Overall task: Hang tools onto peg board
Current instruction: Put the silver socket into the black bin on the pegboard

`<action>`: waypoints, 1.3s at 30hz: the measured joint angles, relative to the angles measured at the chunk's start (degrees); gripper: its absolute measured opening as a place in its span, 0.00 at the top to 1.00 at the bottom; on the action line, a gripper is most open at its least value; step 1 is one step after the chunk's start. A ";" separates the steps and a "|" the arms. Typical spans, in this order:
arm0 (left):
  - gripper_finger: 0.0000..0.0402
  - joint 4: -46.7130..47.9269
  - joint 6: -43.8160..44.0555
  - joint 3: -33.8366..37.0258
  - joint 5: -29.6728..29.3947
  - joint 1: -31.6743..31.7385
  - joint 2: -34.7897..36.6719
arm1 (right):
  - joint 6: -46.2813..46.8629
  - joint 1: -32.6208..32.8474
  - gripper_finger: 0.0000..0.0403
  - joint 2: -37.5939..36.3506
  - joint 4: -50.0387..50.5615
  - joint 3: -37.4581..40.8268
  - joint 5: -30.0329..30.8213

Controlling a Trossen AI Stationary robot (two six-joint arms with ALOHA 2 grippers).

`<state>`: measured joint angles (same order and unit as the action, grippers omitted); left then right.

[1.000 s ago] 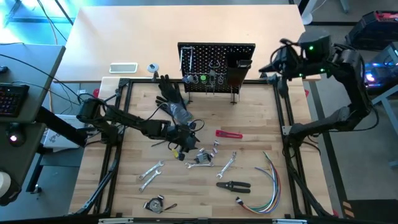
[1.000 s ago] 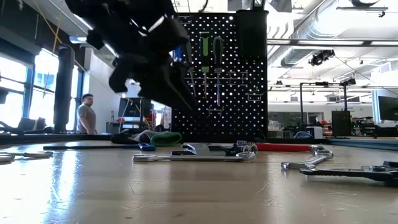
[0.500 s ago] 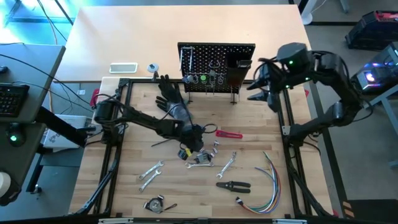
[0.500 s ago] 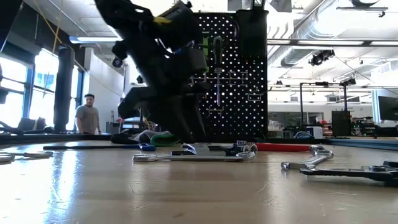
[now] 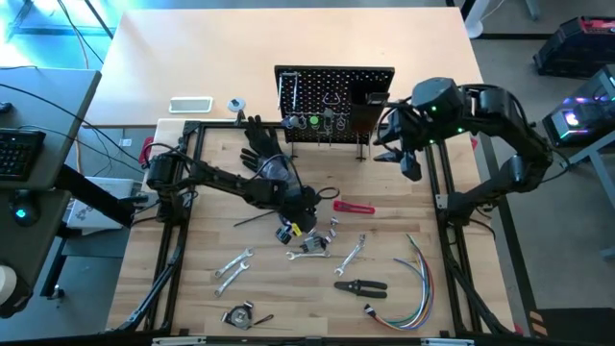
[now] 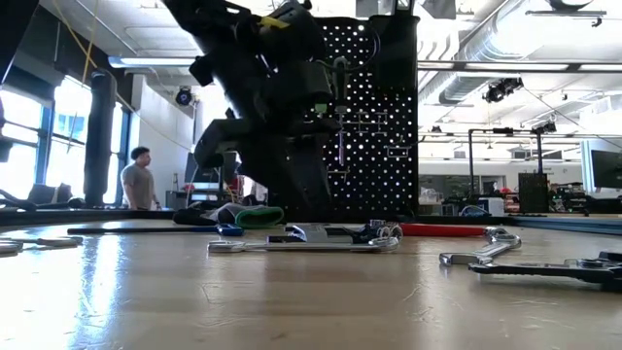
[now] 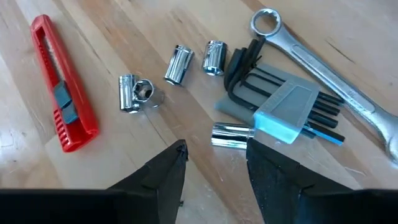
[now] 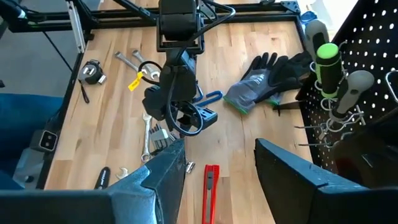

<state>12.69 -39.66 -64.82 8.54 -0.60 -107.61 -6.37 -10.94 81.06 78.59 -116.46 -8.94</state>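
Note:
My left gripper is open and empty. It hangs over a cluster of small tools at mid-table: silver sockets, a hex key set in a blue holder and a silver wrench, all lying flat. A red utility knife lies beside them on the wood. My right gripper is open and empty in the air by the right end of the peg board. The board stands upright at the far side. A green-handled screwdriver hangs on it.
A black glove lies in front of the board. Toward the near edge lie two wrenches, black pliers, a tape measure and a bundle of coloured wires. A black frame rail borders the work area.
My left gripper has stayed over the cluster of sockets and hex keys. My right gripper has moved a little toward the table's near edge by the peg board's right end and turned to look down over the table.

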 joint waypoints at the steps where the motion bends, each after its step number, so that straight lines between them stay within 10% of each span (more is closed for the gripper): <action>1: 0.57 -0.02 -0.04 0.00 0.01 0.00 0.00 | 0.01 0.33 0.54 0.00 -0.07 0.00 0.40; 15: 0.50 5.45 -3.51 -6.66 2.42 -0.02 -7.68 | 1.49 5.31 0.54 0.02 -6.94 7.88 4.33; 28: 0.75 7.84 -4.93 -7.85 6.03 0.19 -8.79 | 1.52 5.49 0.54 0.00 -11.60 19.03 4.16; 39: 0.75 15.56 -1.96 -9.49 5.77 0.59 -6.21 | 6.84 8.30 0.54 -0.04 -10.47 21.09 4.01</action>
<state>28.24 -41.62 -74.30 14.31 -0.02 -113.82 0.47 -2.64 81.01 68.12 -95.37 -4.93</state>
